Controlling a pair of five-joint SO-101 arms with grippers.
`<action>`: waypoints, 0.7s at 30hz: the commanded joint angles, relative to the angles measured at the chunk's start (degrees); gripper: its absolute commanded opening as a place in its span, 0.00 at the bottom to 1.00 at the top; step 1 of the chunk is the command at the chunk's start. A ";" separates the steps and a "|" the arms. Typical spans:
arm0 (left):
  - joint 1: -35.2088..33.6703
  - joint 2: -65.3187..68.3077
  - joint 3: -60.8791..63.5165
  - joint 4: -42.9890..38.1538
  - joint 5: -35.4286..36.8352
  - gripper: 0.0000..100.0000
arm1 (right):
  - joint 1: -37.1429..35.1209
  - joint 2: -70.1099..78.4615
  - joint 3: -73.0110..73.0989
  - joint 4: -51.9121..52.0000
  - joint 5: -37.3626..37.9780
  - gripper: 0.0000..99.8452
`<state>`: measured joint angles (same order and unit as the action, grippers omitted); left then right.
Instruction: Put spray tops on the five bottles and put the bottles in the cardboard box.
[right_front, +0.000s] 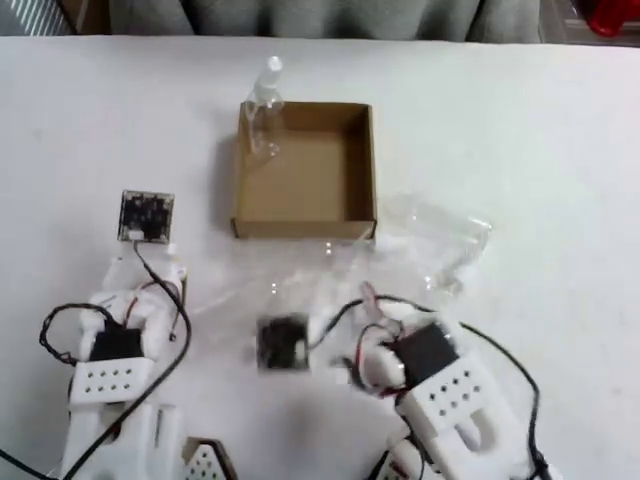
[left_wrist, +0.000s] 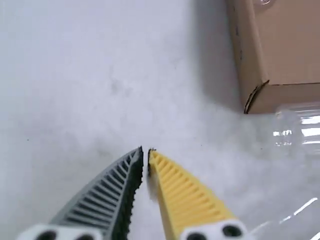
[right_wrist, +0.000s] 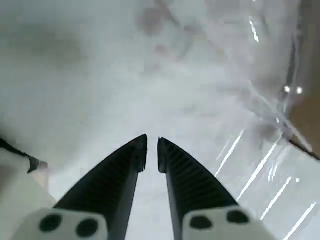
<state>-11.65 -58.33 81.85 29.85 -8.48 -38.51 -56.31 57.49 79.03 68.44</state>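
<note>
Bottle (right_front: 264, 118) with spray top (right_front: 273, 68) stands inside the cardboard box (right_front: 305, 228).

Left arm (right_front: 112, 362): at 8 o'clock in the high view, reaching toward 12 o'clock, its cable looping at its side.
Left gripper (left_wrist: 145, 151): one grey jaw and one yellow jaw, the tips meeting.
Right arm (right_front: 435, 375): at 5 o'clock in the high view, angled toward 10 o'clock.
Right gripper (right_wrist: 152, 140): both jaws black, drawn together, with a thin slit between the tips.
</note>
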 joint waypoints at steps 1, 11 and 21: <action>-0.75 -1.63 -1.85 0.18 -0.62 0.02 | -2.95 4.97 -1.14 -2.68 7.47 0.04; -0.84 -1.63 -1.93 0.09 -0.70 0.02 | -4.79 25.80 -9.49 -12.44 10.64 0.14; -0.84 -1.63 -1.93 0.09 -4.84 0.02 | -7.08 36.53 -16.53 -14.73 10.99 0.15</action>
<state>-11.65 -58.33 81.85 29.85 -12.26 -45.36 -20.79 44.66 65.76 78.81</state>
